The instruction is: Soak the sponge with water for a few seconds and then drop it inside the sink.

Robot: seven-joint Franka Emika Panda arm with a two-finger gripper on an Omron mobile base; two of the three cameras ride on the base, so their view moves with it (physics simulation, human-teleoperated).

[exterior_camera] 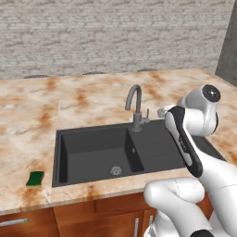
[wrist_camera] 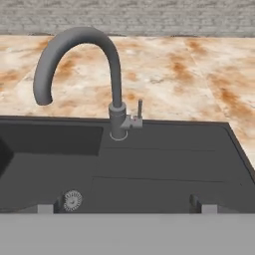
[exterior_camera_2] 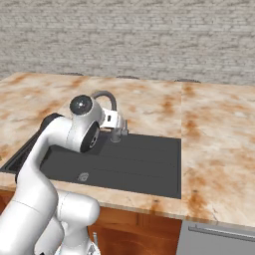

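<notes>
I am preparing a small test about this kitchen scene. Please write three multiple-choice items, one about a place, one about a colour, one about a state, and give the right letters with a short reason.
1. Where does the sponge lie?
A. in the basin
B. on the counter left of the sink
C. on the drainboard

2. What colour is the faucet?
A. grey
B. gold
C. white

3. Is water running from the faucet?
A. yes, a blue stream
B. no stream is seen
C. the basin is full

Key: 1 B, the sponge rests on the marble counter beside the sink's left rim. 2 A, the curved spout is grey. 3 B, nothing falls from the spout and the drain is bare.
</notes>
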